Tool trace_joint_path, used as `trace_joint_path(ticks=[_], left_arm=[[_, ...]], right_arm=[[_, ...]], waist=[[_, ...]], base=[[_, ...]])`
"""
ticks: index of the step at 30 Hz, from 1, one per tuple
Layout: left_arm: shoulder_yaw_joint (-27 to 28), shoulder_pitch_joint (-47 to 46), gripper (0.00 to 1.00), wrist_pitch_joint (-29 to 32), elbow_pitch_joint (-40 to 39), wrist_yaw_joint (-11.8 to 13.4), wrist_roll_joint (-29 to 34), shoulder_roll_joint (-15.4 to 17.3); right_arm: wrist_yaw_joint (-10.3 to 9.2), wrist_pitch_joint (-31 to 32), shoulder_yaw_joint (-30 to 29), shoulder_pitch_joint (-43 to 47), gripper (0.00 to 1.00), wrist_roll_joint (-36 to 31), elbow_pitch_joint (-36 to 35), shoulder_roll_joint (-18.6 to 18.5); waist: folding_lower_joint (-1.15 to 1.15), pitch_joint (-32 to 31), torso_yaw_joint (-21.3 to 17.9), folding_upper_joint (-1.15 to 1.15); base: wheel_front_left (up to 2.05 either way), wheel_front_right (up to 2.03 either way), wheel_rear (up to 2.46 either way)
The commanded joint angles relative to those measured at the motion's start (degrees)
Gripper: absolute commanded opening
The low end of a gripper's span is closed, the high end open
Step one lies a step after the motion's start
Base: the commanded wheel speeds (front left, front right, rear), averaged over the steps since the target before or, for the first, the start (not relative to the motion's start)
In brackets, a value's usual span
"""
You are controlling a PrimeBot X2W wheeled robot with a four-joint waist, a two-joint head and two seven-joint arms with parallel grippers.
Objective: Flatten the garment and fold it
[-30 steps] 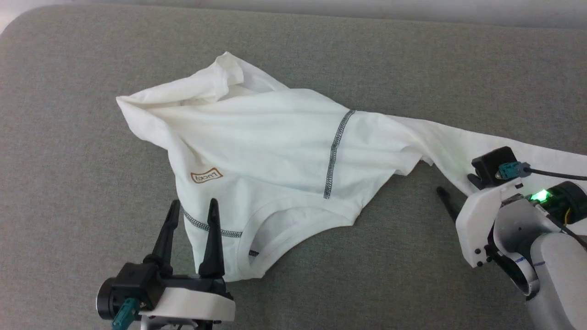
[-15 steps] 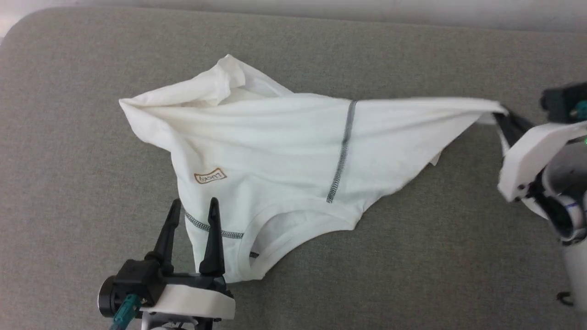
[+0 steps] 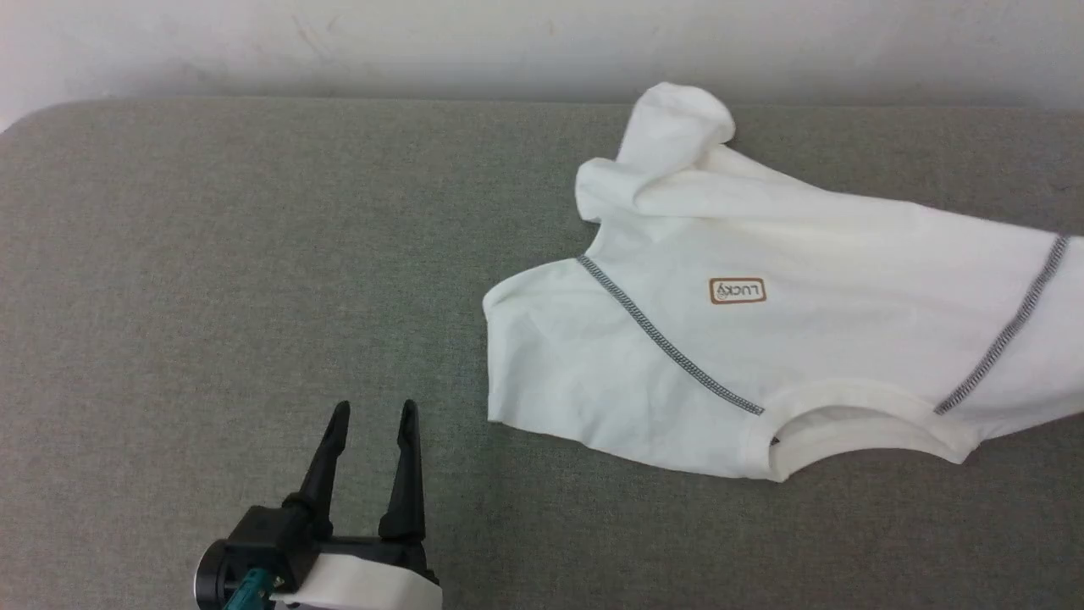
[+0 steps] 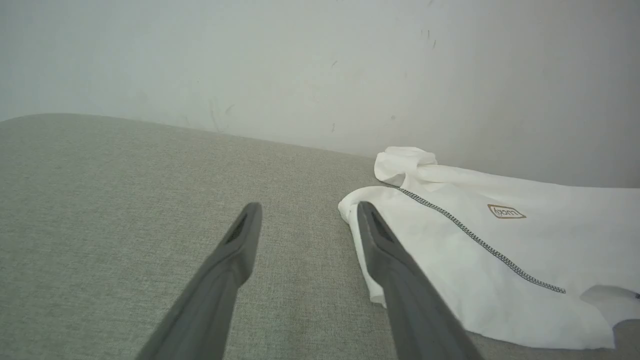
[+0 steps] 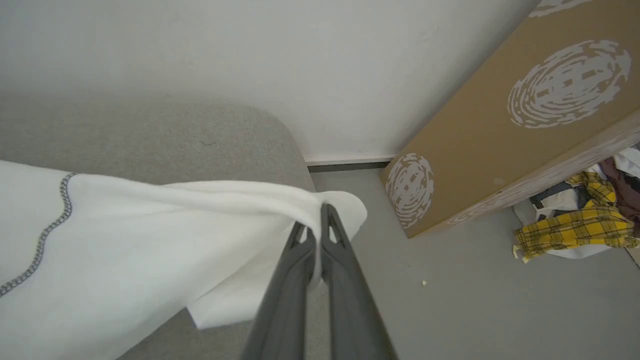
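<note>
The white long-sleeved garment [image 3: 804, 322] lies spread across the right part of the grey cushion [image 3: 212, 254], chest patch [image 3: 738, 291] up, neck opening toward the front, running off the head view's right edge. One bunched sleeve [image 3: 677, 119] is humped at the far edge. My left gripper [image 3: 373, 413] stands open over bare cushion, left of the garment [image 4: 500, 260], holding nothing. In the right wrist view my right gripper [image 5: 315, 227] is shut on the garment [image 5: 150, 240], holding its sleeve end up past the cushion's rounded corner.
A pale wall [image 3: 508, 42] runs behind the cushion. Beyond the cushion's right end is grey floor [image 5: 475, 300], a brown cardboard box [image 5: 500, 125] with white prints, and a pile of clothes with yellow plaid [image 5: 580, 225].
The garment has been dragged far to the right by my right gripper and now lies flatter, patch and both seams showing. The left gripper no longer overlaps the cloth. The head view shifted slightly.
</note>
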Motion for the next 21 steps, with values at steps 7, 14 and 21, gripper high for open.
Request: trace_joint_path(ticks=[7, 14, 21], left_arm=[[-0.28, 0.37, 1.00, -0.28, 0.68, -0.90, 0.08, 0.13], [-0.24, -0.32, 1.00, -0.28, 0.44, -0.93, 0.15, 0.80], [-0.17, -0.68, 1.00, -0.28, -1.47, -0.79, 0.26, 0.82]], right_arm=[[-0.05, -5.25, -3.71, 7.48, 0.98, -2.35, 3.31, 4.24], [-0.05, -14.23, 1.96, 4.84, 1.00, -0.52, 4.96, 7.36], [-0.05, -23.64, 8.90, 2.75, 1.00, 2.77, -5.66, 10.62]], waist=[[0.01, 0.85, 0.34, 0.00], [0.01, 1.05, -0.08, 0.00], [0.01, 1.39, -1.43, 0.00]], base=[[0.00, 0.00, 0.00], [0.00, 0.00, 0.00], [0.00, 0.00, 0.00]])
